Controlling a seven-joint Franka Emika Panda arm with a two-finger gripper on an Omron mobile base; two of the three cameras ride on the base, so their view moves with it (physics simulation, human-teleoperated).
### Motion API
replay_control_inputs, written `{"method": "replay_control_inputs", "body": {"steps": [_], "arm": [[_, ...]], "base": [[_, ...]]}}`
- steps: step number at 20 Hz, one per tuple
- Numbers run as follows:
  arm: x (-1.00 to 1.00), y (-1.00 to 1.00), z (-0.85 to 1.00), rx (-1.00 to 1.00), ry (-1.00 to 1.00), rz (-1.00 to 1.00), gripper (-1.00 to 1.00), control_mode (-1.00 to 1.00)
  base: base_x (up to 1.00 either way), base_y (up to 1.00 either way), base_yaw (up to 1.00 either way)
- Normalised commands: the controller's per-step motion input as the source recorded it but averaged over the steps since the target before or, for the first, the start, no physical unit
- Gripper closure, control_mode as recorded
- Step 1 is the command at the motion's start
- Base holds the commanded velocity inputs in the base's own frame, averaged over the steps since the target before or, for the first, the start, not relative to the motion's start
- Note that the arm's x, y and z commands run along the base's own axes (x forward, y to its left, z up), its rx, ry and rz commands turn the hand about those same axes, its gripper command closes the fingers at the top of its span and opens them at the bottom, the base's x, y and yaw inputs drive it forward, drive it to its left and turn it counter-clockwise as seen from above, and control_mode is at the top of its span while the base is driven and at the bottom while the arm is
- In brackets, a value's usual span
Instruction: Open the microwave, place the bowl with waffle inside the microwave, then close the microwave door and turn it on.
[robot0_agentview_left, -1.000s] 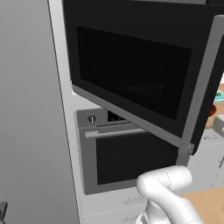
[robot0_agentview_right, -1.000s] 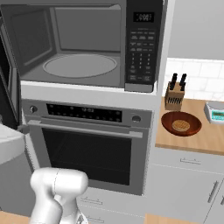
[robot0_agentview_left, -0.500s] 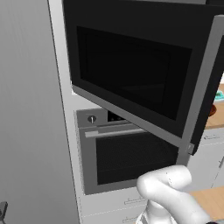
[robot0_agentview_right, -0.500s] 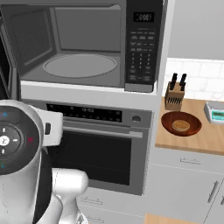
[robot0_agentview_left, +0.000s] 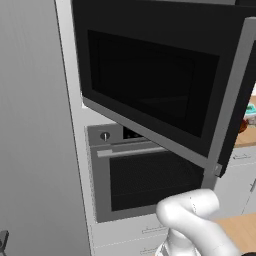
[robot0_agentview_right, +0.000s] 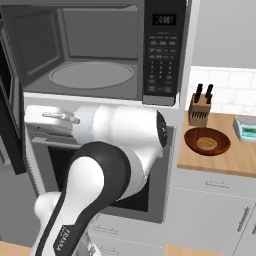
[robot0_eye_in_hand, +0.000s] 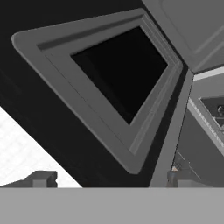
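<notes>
Pincer (robot0_eye_in_hand: 109, 179) spread wide with nothing between its tips, pointed at the inner face of the microwave door (robot0_eye_in_hand: 109, 83), whose framed dark window sits tilted right in front of it. White arm (robot0_agentview_right: 115, 150) bends across the front of the silver oven (robot0_agentview_left: 150, 175). Above the oven, the microwave (robot0_agentview_right: 95, 55) stands open, its door swung out to the left, the round turntable (robot0_agentview_right: 92, 75) bare inside and the keypad strip (robot0_agentview_right: 162, 55) on its right. Further right, on the wooden bench (robot0_agentview_right: 235, 160), sits the bowl (robot0_agentview_right: 207, 141) with the waffle (robot0_agentview_right: 206, 144) in it, a knife block (robot0_agentview_right: 200, 107) just behind and a small teal object (robot0_agentview_right: 246, 127) off to its right.
</notes>
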Motion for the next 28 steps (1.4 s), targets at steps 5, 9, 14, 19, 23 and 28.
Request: {"method": "replay_control_inputs", "body": {"steps": [5, 9, 14, 19, 23, 28], "arm": [[0.28, 0.12, -0.29, 0.07, 0.00, 0.00, -1.00, -1.00], [0.18, 0.14, -0.15, 0.01, 0.02, 0.00, -1.00, -1.00], [0.31, 0.36, -0.06, 0.00, 0.23, 0.07, -1.00, -1.00], [0.19, 0.38, 0.00, 0.00, 0.24, 0.15, -1.00, -1.00], [-0.34, 0.46, 0.00, 0.00, 0.03, 0.14, -1.00, -1.00], [-0.95, 0.28, 0.00, 0.00, -0.05, 0.14, -1.00, -1.00]], "base": [[0.00, 0.00, 0.00], [0.00, 0.00, 0.00], [0.00, 0.00, 0.00], [0.00, 0.00, 0.00], [0.00, 0.00, 0.00], [0.00, 0.00, 0.00]]}}
